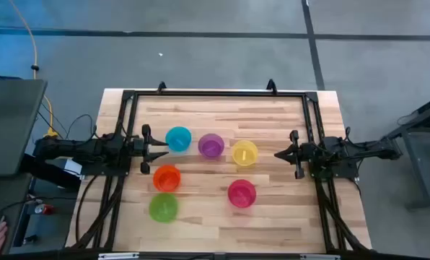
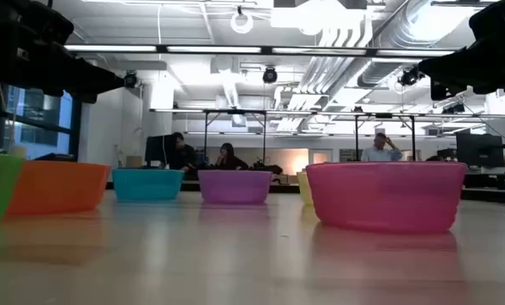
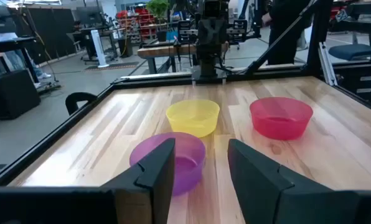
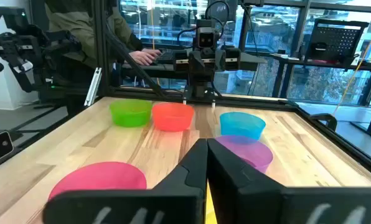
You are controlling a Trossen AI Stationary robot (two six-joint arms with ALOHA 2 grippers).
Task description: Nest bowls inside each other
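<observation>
From above, the left gripper (image 1: pixel 161 149) hovers spread just beside the blue bowl (image 1: pixel 178 139) and orange bowl (image 1: pixel 167 178); the right gripper (image 1: pixel 280 154) waits (fingers pressed together) near the yellow bowl (image 1: pixel 244 152). In the left wrist view, the purple bowl (image 3: pixel 170 160) sits beyond its fingers (image 3: pixel 154 171).

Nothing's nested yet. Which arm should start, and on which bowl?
Left, probably. The left hand is open beside the blue bowl and orange bowl. The right hand, shut, sits farther from its nearest, the yellow bowl.
</observation>
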